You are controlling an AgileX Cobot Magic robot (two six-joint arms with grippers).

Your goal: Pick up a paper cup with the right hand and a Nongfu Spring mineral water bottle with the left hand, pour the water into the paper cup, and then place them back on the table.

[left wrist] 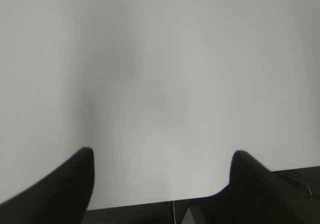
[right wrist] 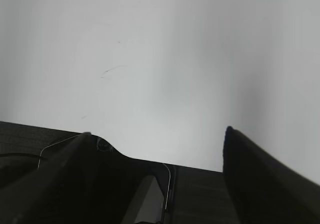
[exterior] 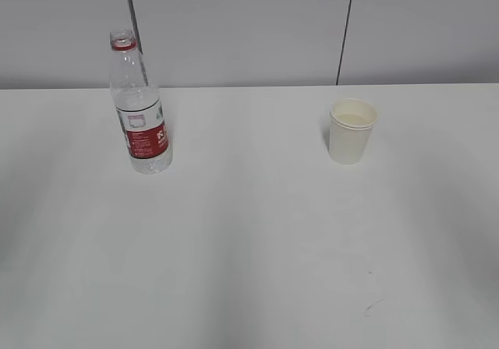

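Note:
The clear water bottle [exterior: 140, 103] with red neck ring and red-and-white label stands upright, uncapped, at the back left of the white table [exterior: 249, 240]. Some water shows in its lower part. The cream paper cup [exterior: 352, 131] stands upright at the back right with liquid inside. Neither arm shows in the exterior view. My left gripper [left wrist: 162, 156] is open and empty over bare table near its front edge. My right gripper [right wrist: 157, 134] is open and empty, also over bare table at the front edge. Bottle and cup are out of both wrist views.
A grey panelled wall [exterior: 249, 29] rises behind the table. A faint dark scratch [exterior: 373, 306] marks the tabletop at the front right; it also shows in the right wrist view [right wrist: 112, 70]. The table's front edge [right wrist: 200, 166] runs under both grippers.

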